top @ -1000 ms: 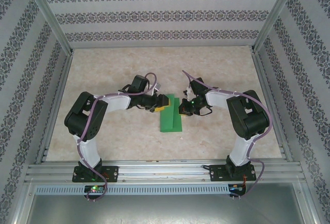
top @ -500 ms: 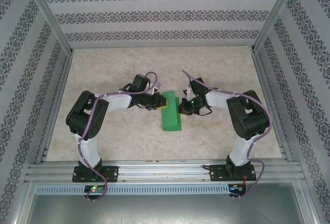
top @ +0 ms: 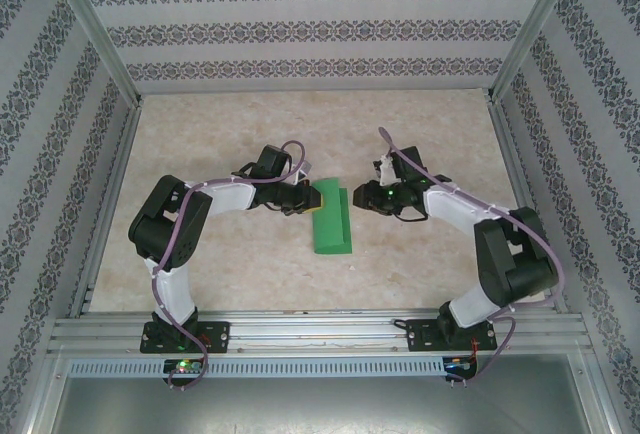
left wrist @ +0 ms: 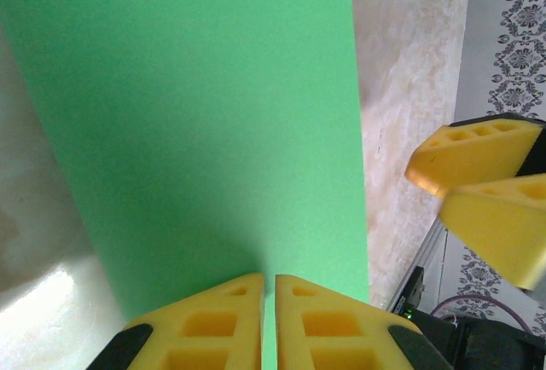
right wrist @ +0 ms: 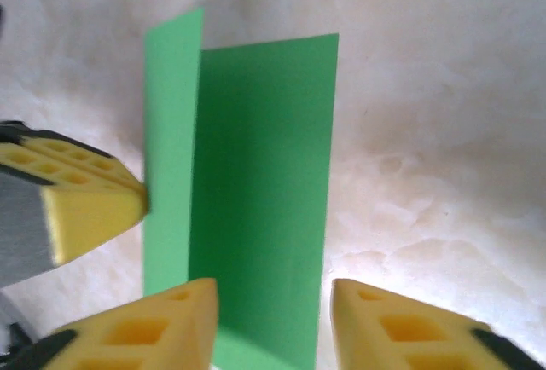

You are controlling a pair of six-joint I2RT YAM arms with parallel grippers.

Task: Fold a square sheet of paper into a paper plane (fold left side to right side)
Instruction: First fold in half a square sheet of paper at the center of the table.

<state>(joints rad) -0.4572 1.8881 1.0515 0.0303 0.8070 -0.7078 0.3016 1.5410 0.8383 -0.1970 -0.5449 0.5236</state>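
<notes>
We look down into a robot lab's test cell. An aluminium frame (top: 95, 39) boxes in a marble-look table (top: 250, 124), and patterned walls (top: 300, 29) stand on three sides. A left arm (top: 175, 244) and a right arm (top: 500, 254) are bolted to rails (top: 320, 332) at the near edge.
</notes>
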